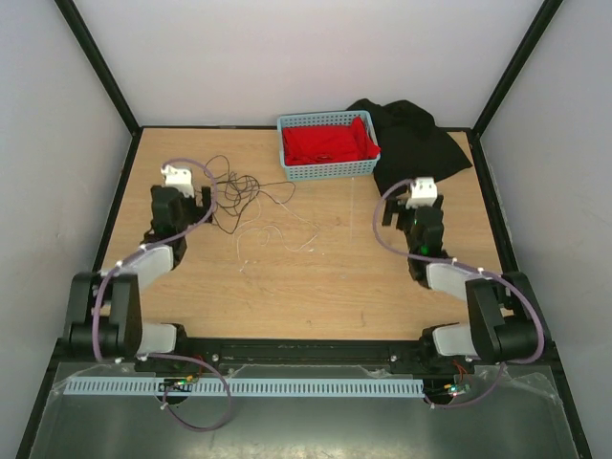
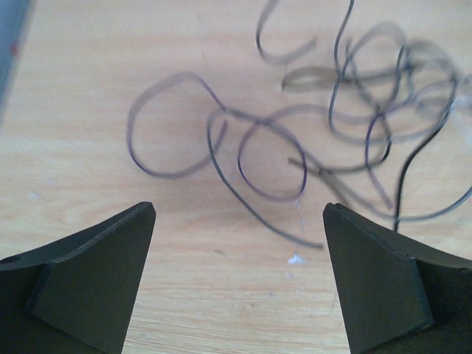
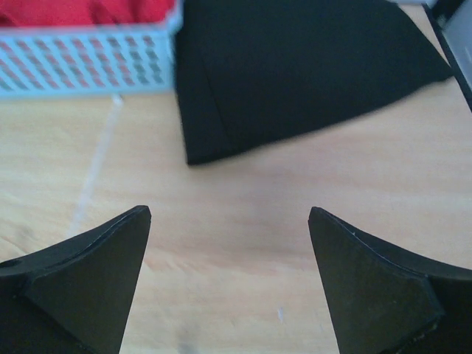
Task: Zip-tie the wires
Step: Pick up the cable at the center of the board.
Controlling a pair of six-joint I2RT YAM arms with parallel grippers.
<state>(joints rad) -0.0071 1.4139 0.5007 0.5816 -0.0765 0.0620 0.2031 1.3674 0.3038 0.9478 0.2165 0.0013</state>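
**Wires** [image 1: 247,198]: one loose tangle on the table [image 1: 335,282]. The strands are mostly black, with a few whitish ones trailing toward the table's middle. The number of strands cannot be told. The tangle lies just ahead and to the right of the left claw [image 2: 240,217]. In the left wrist view the nearest loops curl just beyond the fingertips, apart from them.

**Zip tie** [image 3: 94,164]: one pale narrow strip, flat on the table. It lies ahead and to the left of the right claw [image 3: 230,217], running away toward the front wall of the blue basket [image 1: 328,172]. It is clear of both fingers.

**Claws**: two, both spread wide, with only bare table between the right one's fingers and a loose strand's end on the table between the left one's.

**Arms**: two. Each is folded with its elbow back near the base and its forearm reaching forward. Each claw sits low over the table, pointing at the far side. The left arm is at the tangle's left edge. The right arm is near the basket's right corner.

**Blue basket**: one, at the far edge, holding one red cloth [image 1: 325,143].

**Black cloth** [image 1: 416,143]: one, spread on the table just right of the basket and ahead of the right claw.
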